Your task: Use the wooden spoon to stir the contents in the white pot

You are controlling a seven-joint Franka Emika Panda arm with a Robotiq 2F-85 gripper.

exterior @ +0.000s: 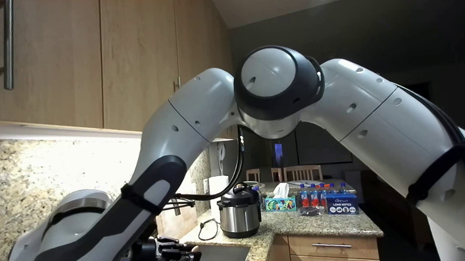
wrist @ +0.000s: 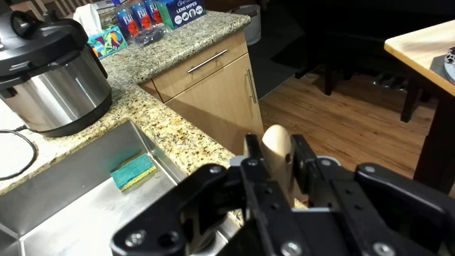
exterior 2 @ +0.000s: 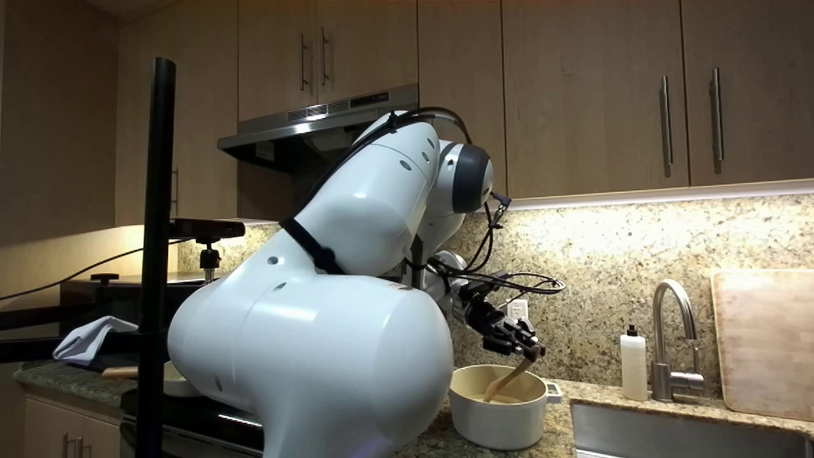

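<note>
White pot (exterior 2: pixel 499 423), one: stands on the counter (exterior 2: pixel 559 434), near the sink (exterior 2: pixel 636 427). Wooden spoon (exterior 2: pixel 509 380), one: leans tilted, lower end inside pot, handle gripped by the claw (wrist: pixel 276 147).

The tan wooden spoon (exterior 2: pixel 511 378) slants, handle up, into the open, upright white pot (exterior 2: pixel 498 422).

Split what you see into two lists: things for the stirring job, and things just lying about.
For the job:
- gripper, shut on the spoon's handle
- wooden spoon, lower end inside the pot
- white pot

Lying about:
- pressure cooker
- sponge
- tissue box
- lens wipes box
- cutting board
</note>
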